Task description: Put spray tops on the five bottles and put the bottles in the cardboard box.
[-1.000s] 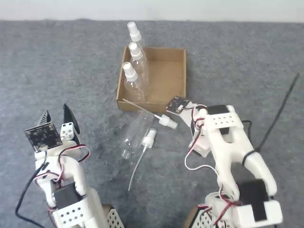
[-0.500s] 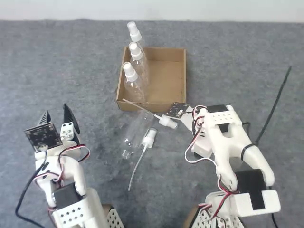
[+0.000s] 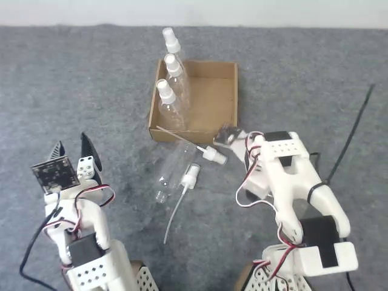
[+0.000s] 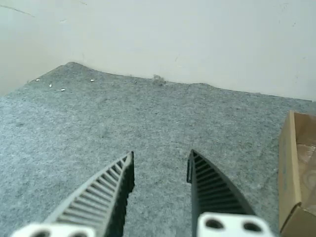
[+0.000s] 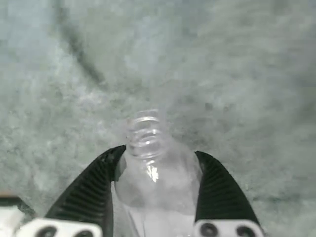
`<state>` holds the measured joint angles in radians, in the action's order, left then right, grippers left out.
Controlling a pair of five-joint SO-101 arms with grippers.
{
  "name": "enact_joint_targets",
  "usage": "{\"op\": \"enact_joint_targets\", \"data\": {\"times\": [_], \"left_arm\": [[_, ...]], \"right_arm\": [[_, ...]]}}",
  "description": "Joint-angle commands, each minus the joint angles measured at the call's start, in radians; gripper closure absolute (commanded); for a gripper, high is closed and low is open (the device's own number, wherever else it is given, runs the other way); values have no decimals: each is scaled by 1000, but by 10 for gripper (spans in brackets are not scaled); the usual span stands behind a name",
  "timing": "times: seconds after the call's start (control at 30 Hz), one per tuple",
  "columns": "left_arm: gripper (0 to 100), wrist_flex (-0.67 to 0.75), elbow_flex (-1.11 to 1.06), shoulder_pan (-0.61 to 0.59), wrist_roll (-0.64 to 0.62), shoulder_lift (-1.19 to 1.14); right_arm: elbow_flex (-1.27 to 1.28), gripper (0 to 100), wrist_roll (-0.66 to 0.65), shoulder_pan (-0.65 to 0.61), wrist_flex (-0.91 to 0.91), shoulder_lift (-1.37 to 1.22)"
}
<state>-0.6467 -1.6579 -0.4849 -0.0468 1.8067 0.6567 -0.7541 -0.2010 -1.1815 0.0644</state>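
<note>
Right gripper (image 5: 159, 154) is clamped on a clear uncapped bottle (image 5: 155, 180), one finger on each side of its shoulder. We see the bare threaded neck pointing straight away from the gripper, long axis in line with the fingers; the base is cut off.

In the high view the right arm (image 3: 285, 173) sits just beside the near right corner of the cardboard box (image 3: 209, 100) and covers that bottle.

Left gripper (image 4: 162, 157) is part open and holds nothing, over carpet (image 3: 91, 79) well left of the box.

Three capped bottles (image 3: 174, 70) stand upright along the box's left wall; we cannot tell whether all are inside.

A second clear bottle (image 3: 173, 167) lies diagonally on the carpet just in front of the box; we cannot make out which end is the neck. Two loose spray tops (image 3: 191, 176) lie beside it, tubes trailing.
</note>
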Motion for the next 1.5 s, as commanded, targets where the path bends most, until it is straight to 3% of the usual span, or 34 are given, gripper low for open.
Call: {"op": "enact_joint_targets", "data": {"times": [0.0,0.2,0.3,0.43,0.6,1.17,1.47], "left_arm": [[835,35,8,-5,0,15],[835,35,8,-5,0,15],[835,35,8,-5,0,15],[835,35,8,-5,0,15],[835,35,8,-5,0,15],[835,35,8,-6,0,15],[835,35,8,-6,0,15]], "right_arm": [[-106,932,133,13,-1,16],[-123,931,245,8,7,8],[-123,923,242,13,8,5],[-117,831,239,12,1,4],[-115,759,143,10,-1,4],[-115,766,87,8,19,-22],[-123,884,94,16,50,-71]]}}
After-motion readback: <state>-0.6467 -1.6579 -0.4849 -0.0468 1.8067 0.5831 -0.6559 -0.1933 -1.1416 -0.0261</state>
